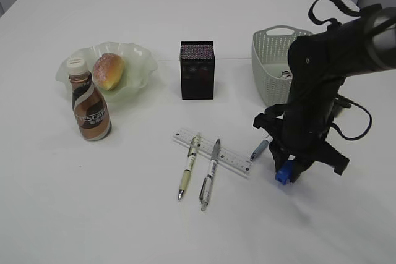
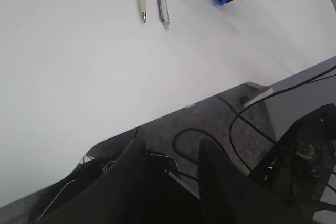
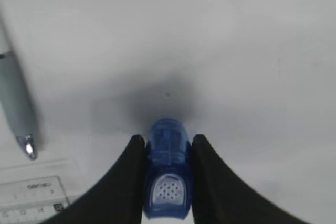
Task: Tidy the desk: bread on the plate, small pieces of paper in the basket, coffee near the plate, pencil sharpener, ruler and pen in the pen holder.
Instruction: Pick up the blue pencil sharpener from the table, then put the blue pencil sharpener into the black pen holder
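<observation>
The right arm reached in from the upper right of the exterior view, bent sharply down at the wrist so that the right gripper (image 1: 286, 173) pointed at the white tabletop (image 1: 93, 214). Its jaws were clamped on a blue pencil sharpener (image 3: 167, 174), one finger (image 3: 126, 182) pressed against each side, at or just above the tabletop beside the right end of the ruler (image 1: 213, 151).

The left gripper (image 2: 168, 174) hung off the near edge of the tabletop, above grey floor and cables, its jaws apart and holding nothing.

Two pens lay across the ruler: a yellowish pen (image 1: 189, 167) and a silver pen (image 1: 209, 175). A third, blue-tipped pen (image 1: 259, 148) lay near the right arm. The black pen holder (image 1: 197, 70) stood behind them. The bread (image 1: 107, 70) sat on the plate (image 1: 139, 60), the coffee bottle (image 1: 90, 104) just in front of it. The basket (image 1: 269, 60) stood behind the right arm.
</observation>
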Tool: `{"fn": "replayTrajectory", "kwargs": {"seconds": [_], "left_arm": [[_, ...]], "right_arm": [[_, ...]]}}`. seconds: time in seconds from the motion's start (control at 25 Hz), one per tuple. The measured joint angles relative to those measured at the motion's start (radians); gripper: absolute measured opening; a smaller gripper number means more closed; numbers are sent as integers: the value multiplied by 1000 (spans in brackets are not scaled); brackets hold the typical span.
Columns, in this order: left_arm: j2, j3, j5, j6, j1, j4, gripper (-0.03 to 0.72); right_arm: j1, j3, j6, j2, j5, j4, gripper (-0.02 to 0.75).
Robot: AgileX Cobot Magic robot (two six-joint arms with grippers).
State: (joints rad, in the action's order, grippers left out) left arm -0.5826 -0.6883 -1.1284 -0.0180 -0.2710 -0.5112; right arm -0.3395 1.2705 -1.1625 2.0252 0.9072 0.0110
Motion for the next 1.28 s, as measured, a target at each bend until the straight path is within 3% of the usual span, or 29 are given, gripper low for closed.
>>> {"fn": "replayTrajectory", "kwargs": {"seconds": [0.32, 0.64, 1.0, 1.28], "left_arm": [[0, 0, 0, 0, 0, 0, 247], [0, 0, 0, 0, 0, 0, 247], [0, 0, 0, 0, 0, 2, 246], [0, 0, 0, 0, 0, 2, 246]], "right_arm": [[0, 99, 357, 0, 61, -45, 193], [0, 131, 511, 0, 213, -225, 192], [0, 131, 953, 0, 214, -108, 192], [0, 158, 1022, 2, 215, -72, 192]]}}
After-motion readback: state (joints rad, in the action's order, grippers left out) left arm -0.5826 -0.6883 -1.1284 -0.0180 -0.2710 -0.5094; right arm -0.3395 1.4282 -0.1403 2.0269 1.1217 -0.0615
